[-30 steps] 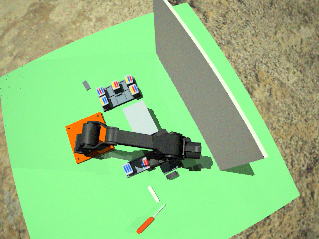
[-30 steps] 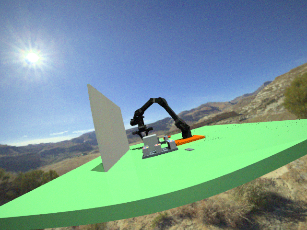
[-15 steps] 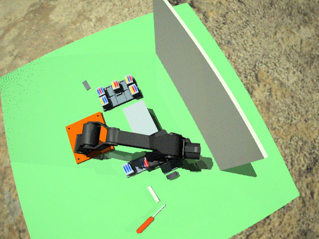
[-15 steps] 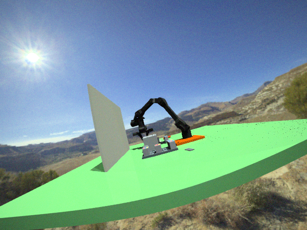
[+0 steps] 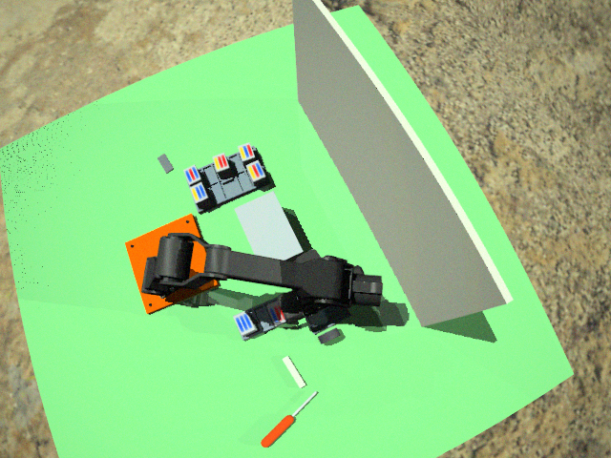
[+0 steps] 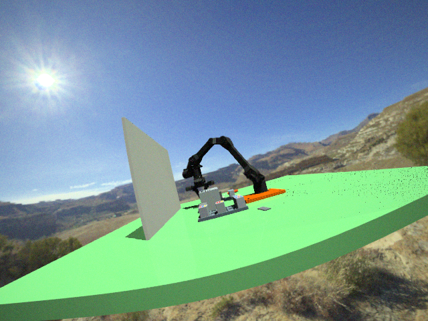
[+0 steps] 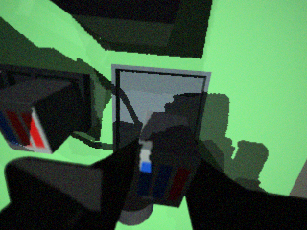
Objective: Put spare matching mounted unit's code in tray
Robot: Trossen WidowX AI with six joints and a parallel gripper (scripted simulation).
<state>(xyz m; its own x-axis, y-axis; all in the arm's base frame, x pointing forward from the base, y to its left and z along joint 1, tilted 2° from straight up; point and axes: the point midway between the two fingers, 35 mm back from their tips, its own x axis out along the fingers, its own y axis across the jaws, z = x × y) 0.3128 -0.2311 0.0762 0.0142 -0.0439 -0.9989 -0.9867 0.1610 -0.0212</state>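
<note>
My gripper [image 7: 160, 147] is shut on a dark block with blue, blue and red stripes [image 7: 160, 184]. The block overlaps the near part of the grey-rimmed tray [image 7: 115, 103] in the wrist view; its clearance cannot be told. The arm largely hides the tray in the top view. Left of the tray in the wrist view, a block with blue and red stripes [image 7: 29, 130] [image 5: 278, 314] sits in a dark rack [image 5: 263, 321]. A blue-striped block [image 5: 243, 323] stands at the rack's end. A tall grey box [image 5: 268, 224] [image 6: 209, 200] stands nearby; no code is readable on it.
Another rack [image 5: 229, 189] holds several striped blocks. A tall grey wall [image 5: 385, 172] [image 6: 152, 182] stands beyond the arm. A dark round piece [image 5: 330, 336] [image 7: 135, 215], a white bar [image 5: 294, 371] and an orange-handled screwdriver [image 5: 278, 430] lie near the tray side. A grey plate [image 5: 165, 163] [image 6: 263, 208] lies farther off.
</note>
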